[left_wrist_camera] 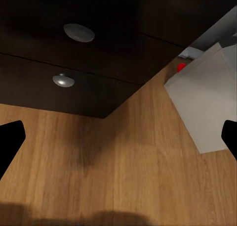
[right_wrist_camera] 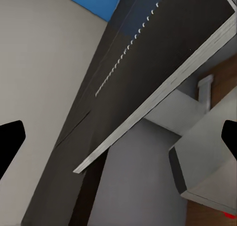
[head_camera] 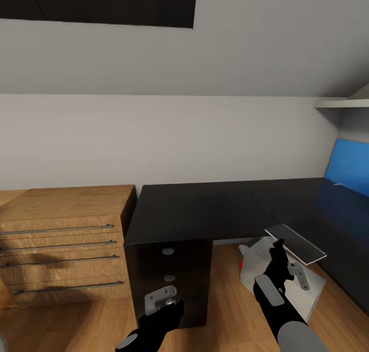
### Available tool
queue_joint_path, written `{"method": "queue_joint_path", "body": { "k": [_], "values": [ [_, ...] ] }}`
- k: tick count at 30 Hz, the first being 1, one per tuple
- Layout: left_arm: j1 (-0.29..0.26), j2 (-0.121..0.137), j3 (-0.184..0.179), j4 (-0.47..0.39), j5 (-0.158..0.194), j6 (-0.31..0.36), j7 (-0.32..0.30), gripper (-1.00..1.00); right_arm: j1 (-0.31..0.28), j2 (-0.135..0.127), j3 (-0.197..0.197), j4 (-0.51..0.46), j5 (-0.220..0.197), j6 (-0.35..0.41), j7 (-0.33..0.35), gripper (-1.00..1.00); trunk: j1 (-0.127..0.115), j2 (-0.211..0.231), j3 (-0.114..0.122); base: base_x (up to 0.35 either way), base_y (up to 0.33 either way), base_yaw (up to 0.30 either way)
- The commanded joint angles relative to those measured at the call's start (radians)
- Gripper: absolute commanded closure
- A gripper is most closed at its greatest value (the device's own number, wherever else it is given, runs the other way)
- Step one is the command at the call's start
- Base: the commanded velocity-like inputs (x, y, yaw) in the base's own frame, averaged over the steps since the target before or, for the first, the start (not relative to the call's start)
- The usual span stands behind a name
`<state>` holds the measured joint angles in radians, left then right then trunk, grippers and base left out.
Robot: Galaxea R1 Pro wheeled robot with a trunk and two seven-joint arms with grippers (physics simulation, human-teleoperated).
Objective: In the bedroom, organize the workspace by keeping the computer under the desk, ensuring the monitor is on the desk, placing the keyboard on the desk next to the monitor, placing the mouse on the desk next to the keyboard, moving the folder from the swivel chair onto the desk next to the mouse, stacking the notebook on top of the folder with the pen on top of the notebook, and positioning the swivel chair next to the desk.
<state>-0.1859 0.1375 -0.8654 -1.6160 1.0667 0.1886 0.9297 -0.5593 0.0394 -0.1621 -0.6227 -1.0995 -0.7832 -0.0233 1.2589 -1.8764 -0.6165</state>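
Note:
The black desk [head_camera: 205, 208] runs along the wall and turns toward me at the right. A thin black notebook [head_camera: 297, 240] with a white edge sits at the desk's inner corner, jutting past the edge; I cannot tell what bears it. My right gripper [head_camera: 280, 250] is just below and in front of it, open, and the notebook [right_wrist_camera: 163, 63] stretches ahead of that wrist camera. Below stands the grey computer [head_camera: 313, 289] with its red spot [head_camera: 241, 264]. My left gripper [head_camera: 163, 299] hangs open before the black drawers [left_wrist_camera: 74, 53]. A bright blue panel [head_camera: 351, 167], perhaps the folder, stands at the far right.
A wooden drawer chest [head_camera: 66, 239] stands against the desk's left end. Round silver knobs [head_camera: 168, 251] mark the desk's drawers. Wood plank floor [left_wrist_camera: 123, 166] lies under both arms. A white shelf [head_camera: 341, 103] juts from the wall at upper right, and a dark skylight frame [head_camera: 102, 5] sits overhead.

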Motion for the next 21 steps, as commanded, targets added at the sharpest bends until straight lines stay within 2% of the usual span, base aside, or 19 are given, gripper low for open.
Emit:
{"method": "queue_joint_path", "body": {
  "k": [1,21],
  "values": [
    [-0.001,0.001,-0.001,0.0,0.002,0.005,0.006,-1.0,-0.001,0.0,-0.003,0.0,0.001,-0.001,-0.003,-1.0,0.0,-0.001,-0.001,0.011,-0.01,0.0],
    [-0.001,0.001,-0.001,0.001,0.001,0.003,0.007,-1.0,-0.001,-0.002,-0.004,0.0,0.001,0.005,-0.004,-1.0,0.0,-0.001,-0.001,0.039,-0.031,0.0]
  ]
}}
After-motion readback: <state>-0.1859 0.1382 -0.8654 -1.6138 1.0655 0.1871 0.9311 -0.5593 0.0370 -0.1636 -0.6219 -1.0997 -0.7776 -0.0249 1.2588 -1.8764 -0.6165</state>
